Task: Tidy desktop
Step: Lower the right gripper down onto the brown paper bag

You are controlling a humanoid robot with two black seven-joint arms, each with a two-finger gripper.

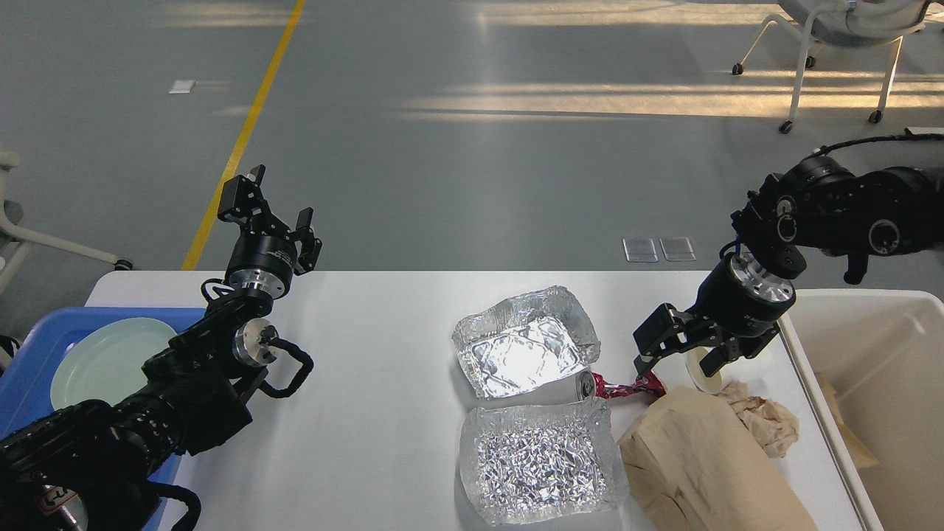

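The white desktop (pixel 383 332) holds two foil trays (pixel 525 341) (pixel 538 461), a crushed red can (pixel 619 386), a brown paper bag (pixel 700 461), a crumpled brown paper (pixel 763 420) and a white paper cup (pixel 700 369) lying on its side. My right gripper (pixel 682 358) is open and hangs well above the desktop, near the cup. My left gripper (pixel 276 199) is open and empty, raised over the desktop's far left corner.
A blue tray (pixel 33 354) with a pale green plate (pixel 110 358) stands at the left edge. A deep off-white bin (pixel 885 383) with some paper in it stands at the right. An office chair (pixel 841 29) is on the floor behind.
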